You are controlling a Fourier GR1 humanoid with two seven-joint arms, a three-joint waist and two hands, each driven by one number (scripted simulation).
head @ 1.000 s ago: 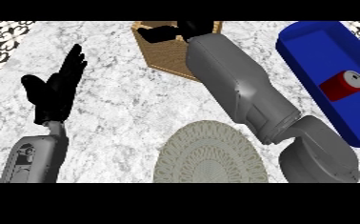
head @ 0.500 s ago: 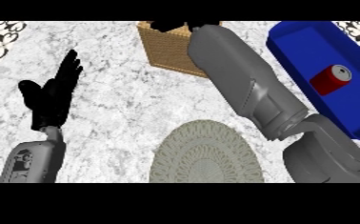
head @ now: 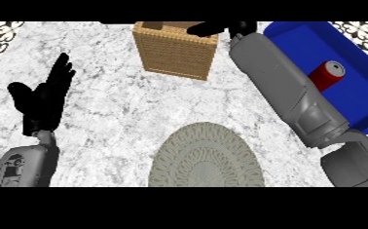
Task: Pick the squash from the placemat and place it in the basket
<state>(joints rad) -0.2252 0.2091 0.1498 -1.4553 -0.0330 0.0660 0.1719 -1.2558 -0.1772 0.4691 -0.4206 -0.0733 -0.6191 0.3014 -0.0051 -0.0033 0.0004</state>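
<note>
1. My right hand (head: 226,28) is at the right side of the basket (head: 176,52), with only the thumb over its right corner. Its fingers sit at the view's top edge, so I cannot tell whether they are curled or what they hold.
2. The squash is nowhere in view. The placemat (head: 207,156) lies bare, so I judge the squash is hidden in that hand or already in the basket.
3. I take this as the placing step. Next I need the arm drawn fully clear.
4. My left hand (head: 42,99) rests open at the desk's (head: 108,121) left, fingers up, holding nothing.
</note>
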